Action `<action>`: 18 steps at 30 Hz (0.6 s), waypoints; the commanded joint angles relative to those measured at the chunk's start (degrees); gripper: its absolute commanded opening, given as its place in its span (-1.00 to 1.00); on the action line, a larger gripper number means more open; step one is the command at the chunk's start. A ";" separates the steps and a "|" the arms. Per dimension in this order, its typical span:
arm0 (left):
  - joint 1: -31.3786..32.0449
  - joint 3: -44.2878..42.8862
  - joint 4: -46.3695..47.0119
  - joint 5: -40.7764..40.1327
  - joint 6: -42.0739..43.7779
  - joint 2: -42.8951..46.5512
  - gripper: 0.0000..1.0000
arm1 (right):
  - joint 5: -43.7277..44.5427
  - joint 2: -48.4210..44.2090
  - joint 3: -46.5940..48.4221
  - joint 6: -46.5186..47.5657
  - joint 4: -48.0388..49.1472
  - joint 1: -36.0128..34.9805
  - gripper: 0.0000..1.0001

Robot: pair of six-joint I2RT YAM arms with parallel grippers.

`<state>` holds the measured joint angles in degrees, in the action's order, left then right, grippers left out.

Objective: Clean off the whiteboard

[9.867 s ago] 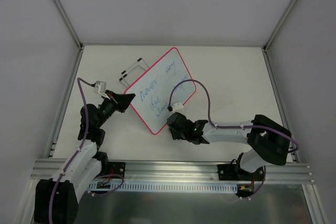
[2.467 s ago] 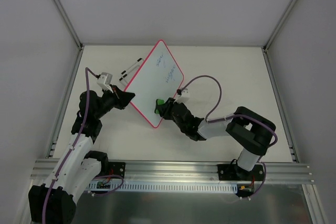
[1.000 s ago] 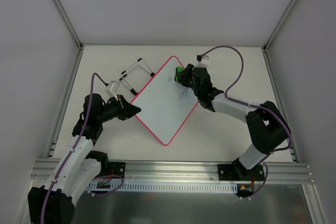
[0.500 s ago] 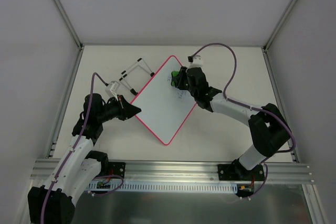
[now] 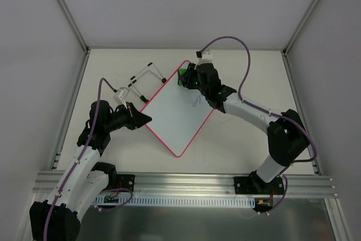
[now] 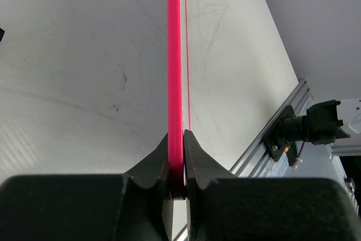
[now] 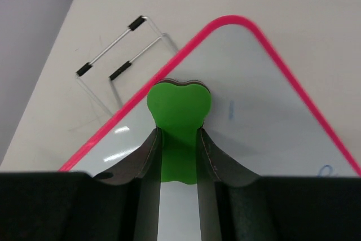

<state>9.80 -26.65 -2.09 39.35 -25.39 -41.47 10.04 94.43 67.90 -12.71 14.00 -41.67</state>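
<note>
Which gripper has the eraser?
The right gripper, pinching the eraser at the far corner of the whiteboard; the left gripper only clamps its pink edge.

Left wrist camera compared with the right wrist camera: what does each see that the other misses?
Only the left wrist view shows the left pincer clamped on the whiteboard, seen edge-on, plus a metal rail with a black fitting. Only the right wrist view shows the right pincer gripping a green eraser over the board's edge, its white face with faint blue marks, and the wire stand. Both show the pink frame and the pale table.
</note>
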 commanded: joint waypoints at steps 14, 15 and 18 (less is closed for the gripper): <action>1.54 -1.56 -1.69 3.62 11.68 0.69 -1.00 | -4.77 1.19 0.48 -0.04 -7.76 3.90 -1.00; 1.54 -1.73 -1.69 3.80 11.68 0.52 -1.00 | -5.12 1.19 1.35 0.92 -7.76 3.09 -0.99; 1.54 -2.17 -1.60 3.89 12.03 0.08 -1.00 | -7.66 1.81 2.94 1.55 -8.02 0.54 -0.99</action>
<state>9.78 -26.92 -4.05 39.92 -24.62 -41.15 9.23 96.18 68.34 -12.45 8.01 -36.77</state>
